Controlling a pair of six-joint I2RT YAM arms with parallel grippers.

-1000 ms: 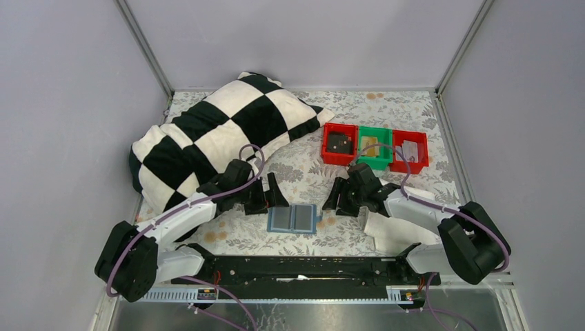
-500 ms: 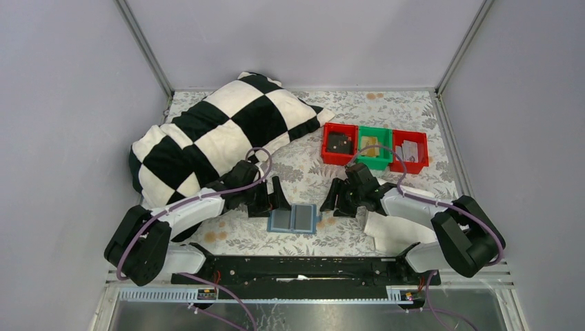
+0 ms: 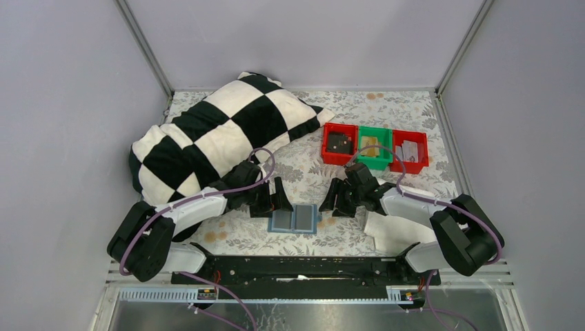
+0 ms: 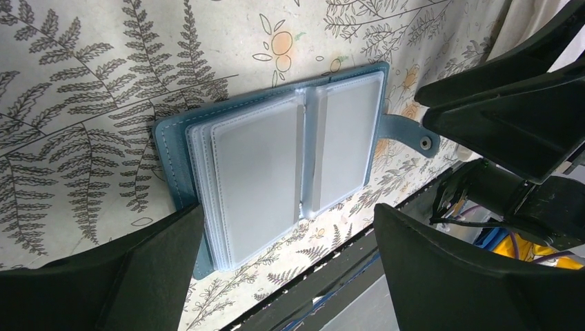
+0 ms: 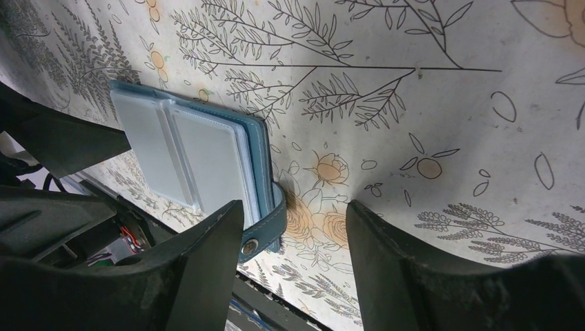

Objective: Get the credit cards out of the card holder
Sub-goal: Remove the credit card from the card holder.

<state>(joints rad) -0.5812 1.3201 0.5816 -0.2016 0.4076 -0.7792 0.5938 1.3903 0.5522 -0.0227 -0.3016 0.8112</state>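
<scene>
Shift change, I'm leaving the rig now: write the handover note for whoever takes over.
Left gripper: open, empty, at the card holder's far left corner.
Right gripper: open, empty, just right of it, by the snap tab.
Card holder: unfolded flat on the floral tablecloth, clear sleeves up.
Done: holder opened.
Left: pulling the cards out; none lies beside the holder.

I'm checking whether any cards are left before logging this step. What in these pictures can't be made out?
- Cards in the card holder: both wrist views show only frosted sleeves; what they hold is unreadable.
- Holder's near corner: left wrist view, hidden behind the left fingers.
- Contents of the bins: top view, too small.
</scene>
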